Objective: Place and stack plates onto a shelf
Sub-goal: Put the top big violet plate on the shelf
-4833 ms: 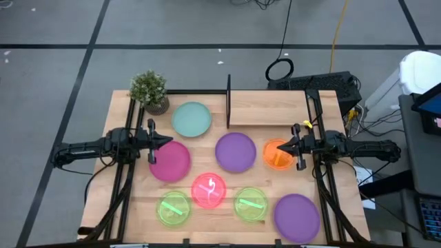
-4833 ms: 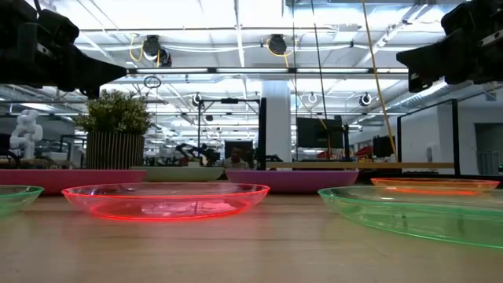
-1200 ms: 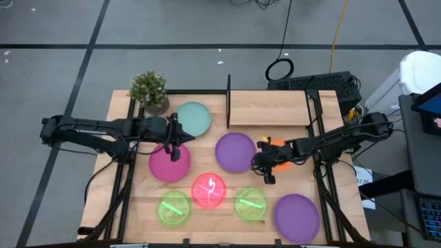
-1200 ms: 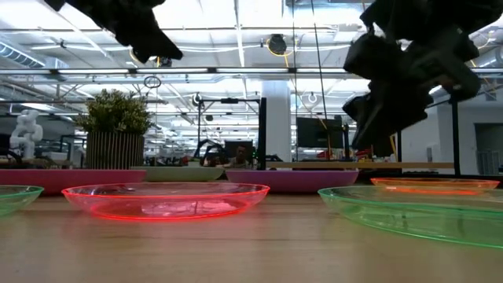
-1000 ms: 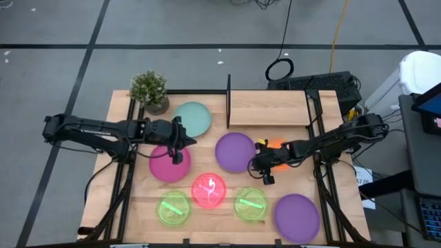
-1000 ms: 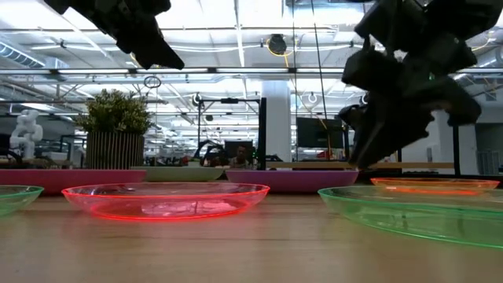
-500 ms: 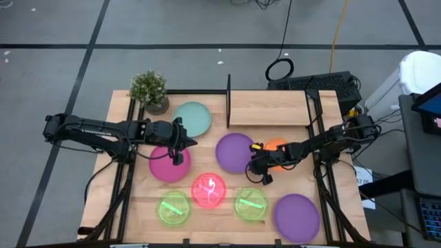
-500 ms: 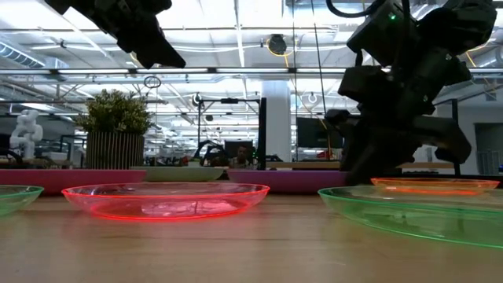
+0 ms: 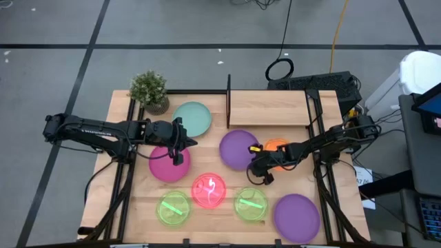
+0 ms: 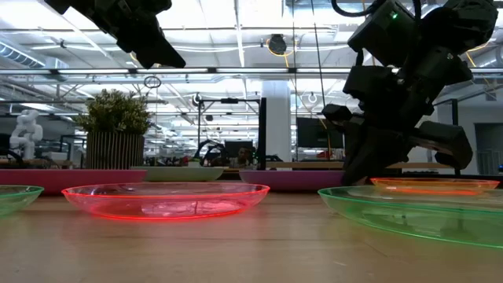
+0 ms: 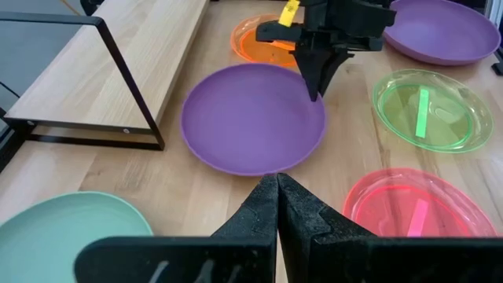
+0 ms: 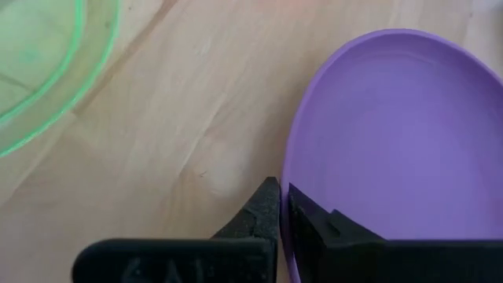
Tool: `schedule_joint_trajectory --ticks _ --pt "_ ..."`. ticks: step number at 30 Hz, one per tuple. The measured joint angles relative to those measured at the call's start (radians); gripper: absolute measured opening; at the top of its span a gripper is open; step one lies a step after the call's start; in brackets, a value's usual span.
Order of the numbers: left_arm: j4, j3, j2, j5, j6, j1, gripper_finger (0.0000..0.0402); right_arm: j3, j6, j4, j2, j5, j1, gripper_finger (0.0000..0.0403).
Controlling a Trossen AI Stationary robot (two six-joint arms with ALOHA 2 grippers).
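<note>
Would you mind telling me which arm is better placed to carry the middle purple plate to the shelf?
The right: its end effector is shut on the purple plate's rim, while the left end effector hovers over the magenta plate.

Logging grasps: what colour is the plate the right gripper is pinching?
Purple plate, rim clamped by the right gripper; clearest in right wrist view.

Wooden tabletop [image 9: 207, 215], eight plates [image 9: 169, 162] (mixed colours), shelf [image 9: 267, 107], plant [image 9: 149, 90]

My matt black fingers [image 12: 277, 206], smooth opaque purple plate [image 12: 385, 134], glossy translucent green plate [image 12: 47, 63], pale grained wooden tabletop [image 12: 189, 118].
</note>
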State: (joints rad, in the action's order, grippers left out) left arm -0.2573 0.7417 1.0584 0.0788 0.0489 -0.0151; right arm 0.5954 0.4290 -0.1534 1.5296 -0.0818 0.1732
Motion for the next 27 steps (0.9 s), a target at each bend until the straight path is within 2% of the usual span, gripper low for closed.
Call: schedule_joint_trajectory --ticks 3,12,16,21,27 --pt "0.001 0.000 0.000 0.000 0.001 0.000 0.0001 0.017 0.002 0.014 -0.006 -0.047 0.020 0.0003" --pt "-0.002 0.000 0.000 0.000 0.006 -0.001 0.0001 0.143 -0.022 0.131 -0.031 -0.052 0.075 0.0002" --pt "-0.003 0.000 0.000 0.000 0.023 -0.015 0.0001 0.234 -0.049 0.263 -0.034 -0.055 0.085 0.0002" --pt "-0.001 0.000 0.000 0.000 0.096 -0.052 0.0001 0.342 -0.127 0.449 -0.034 -0.157 0.085 0.0002" --pt "0.009 0.000 0.000 0.000 0.064 -0.086 0.0001 0.432 -0.253 0.624 -0.034 -0.201 0.092 0.0002"
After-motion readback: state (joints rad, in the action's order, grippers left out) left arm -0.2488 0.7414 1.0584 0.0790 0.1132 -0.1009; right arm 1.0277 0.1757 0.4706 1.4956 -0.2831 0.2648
